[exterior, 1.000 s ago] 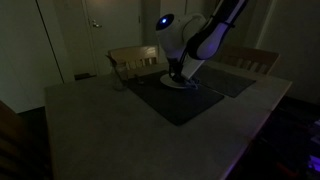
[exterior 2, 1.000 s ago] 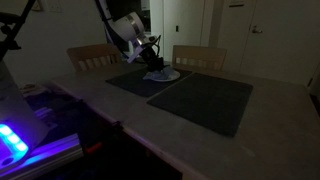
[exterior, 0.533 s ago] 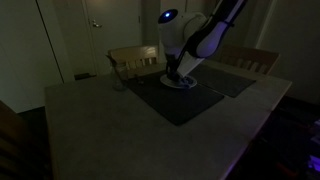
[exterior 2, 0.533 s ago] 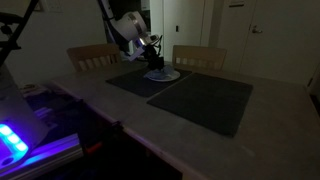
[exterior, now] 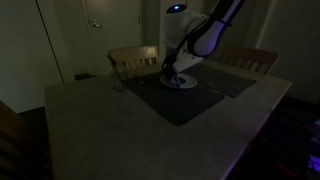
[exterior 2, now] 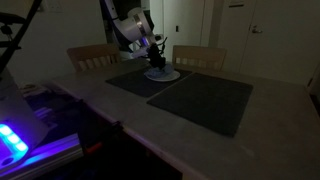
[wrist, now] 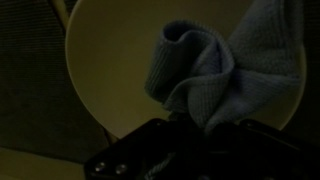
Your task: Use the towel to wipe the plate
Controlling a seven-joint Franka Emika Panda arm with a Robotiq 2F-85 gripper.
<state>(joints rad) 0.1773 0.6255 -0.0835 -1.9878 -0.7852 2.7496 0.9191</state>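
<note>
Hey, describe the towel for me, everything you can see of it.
The towel is a soft-looking blue-grey cloth, bunched into thick folds rather than spread flat. Its lower end disappears into the tool, which seems to pinch it. It lies over one side of the round cream plate; contact is unclear in the dim light.

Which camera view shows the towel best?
The wrist view: the towel fills much of the frame, bunched in folds over the pale plate. In both exterior views it is only a small dim lump at the plate; its folds cannot be made out.
</note>
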